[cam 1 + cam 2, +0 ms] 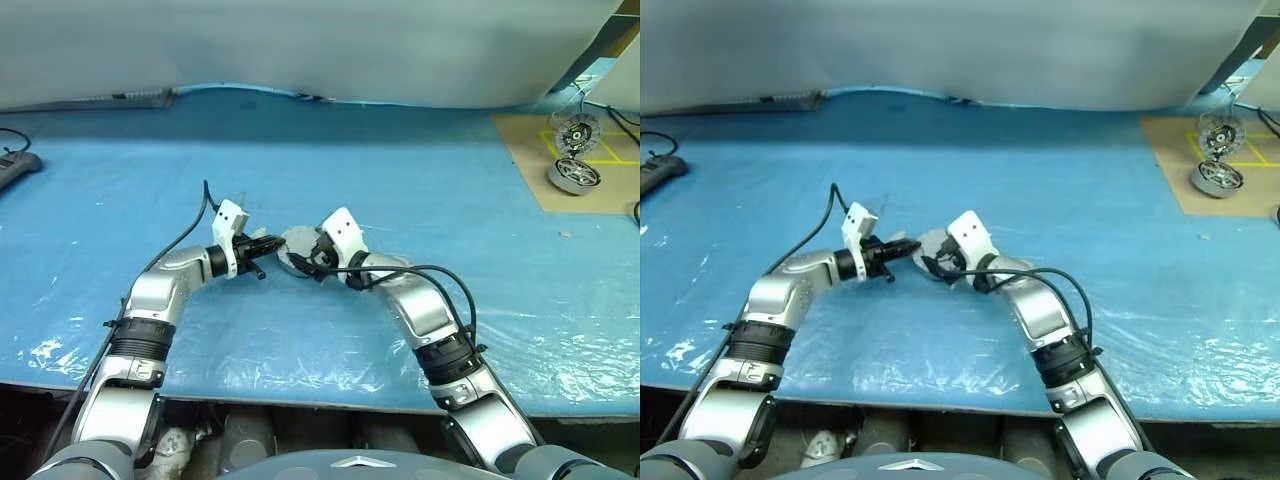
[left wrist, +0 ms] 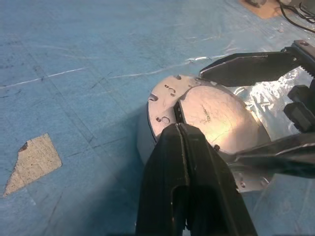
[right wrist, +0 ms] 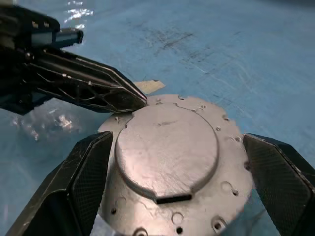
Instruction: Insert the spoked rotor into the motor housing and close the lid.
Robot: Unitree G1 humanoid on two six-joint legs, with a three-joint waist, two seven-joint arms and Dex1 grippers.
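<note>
blue plastic sheet [image 1: 400, 190], round grey lid [image 3: 167, 147]

Light falls evenly and bright over my blue surface [image 1: 400, 190], with white glare on the crinkled plastic near its front edge. Close in, the lid [image 3: 167, 147] shines pale and slightly washed out — a soft shadow pools beside the motor housing [image 2: 147, 137]. My left gripper [image 2: 183, 129] looms dark and a little blurred.
</note>
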